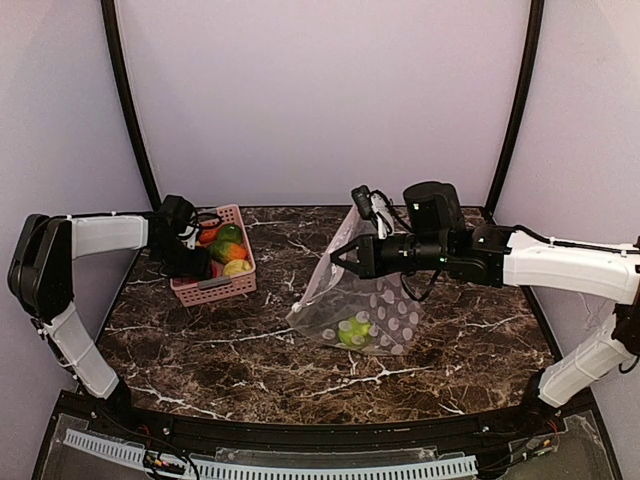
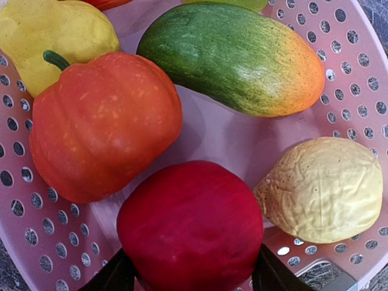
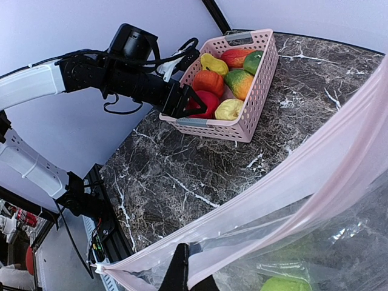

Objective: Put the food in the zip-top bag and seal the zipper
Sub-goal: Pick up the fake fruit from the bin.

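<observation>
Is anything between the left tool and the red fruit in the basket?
Nothing visible: the left tool straddles the red fruit in the pink basket; the orange pumpkin and pale yellow potato lie beside it.

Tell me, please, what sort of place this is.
Likely a robot test booth, not a real kitchen: plain lilac walls close in a marble-patterned table, two robot arms are bolted at its near edge, and the basket holds toy food.

No legible text, label, brand, number or sign is found on any surface in the three views. The zip-top bag [image 1: 385, 305] carries plain pale dots only.
</observation>
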Controlling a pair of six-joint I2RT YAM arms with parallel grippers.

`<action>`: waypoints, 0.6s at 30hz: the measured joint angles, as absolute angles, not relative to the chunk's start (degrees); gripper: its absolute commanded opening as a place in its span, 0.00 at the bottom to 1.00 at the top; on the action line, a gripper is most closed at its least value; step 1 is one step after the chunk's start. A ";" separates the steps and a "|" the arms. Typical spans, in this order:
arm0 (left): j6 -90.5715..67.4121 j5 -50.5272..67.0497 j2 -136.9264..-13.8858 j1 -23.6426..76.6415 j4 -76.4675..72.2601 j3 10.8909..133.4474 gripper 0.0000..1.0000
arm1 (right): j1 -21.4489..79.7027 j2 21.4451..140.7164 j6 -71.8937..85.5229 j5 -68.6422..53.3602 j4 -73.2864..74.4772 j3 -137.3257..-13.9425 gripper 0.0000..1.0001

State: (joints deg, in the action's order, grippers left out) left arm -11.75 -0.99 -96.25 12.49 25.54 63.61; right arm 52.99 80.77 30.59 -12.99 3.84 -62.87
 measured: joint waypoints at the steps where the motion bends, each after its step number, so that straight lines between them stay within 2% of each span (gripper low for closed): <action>1: -11.68 -1.04 -96.05 12.49 25.43 63.57 0.63 | 53.04 80.77 30.59 -12.97 3.84 -62.87 0.00; 14: -10.24 -0.82 -79.96 12.47 19.70 58.26 0.60 | 53.21 80.77 30.74 -12.80 3.81 -62.87 0.00; 18: -9.39 2.50 -74.85 12.47 17.32 55.94 0.60 | 53.23 80.79 30.74 -12.75 3.86 -62.87 0.00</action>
State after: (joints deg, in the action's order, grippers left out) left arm -9.39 2.50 -74.85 12.47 17.32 55.94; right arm 53.23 80.79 30.74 -12.75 3.86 -62.87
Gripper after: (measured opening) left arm 0.615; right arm 0.005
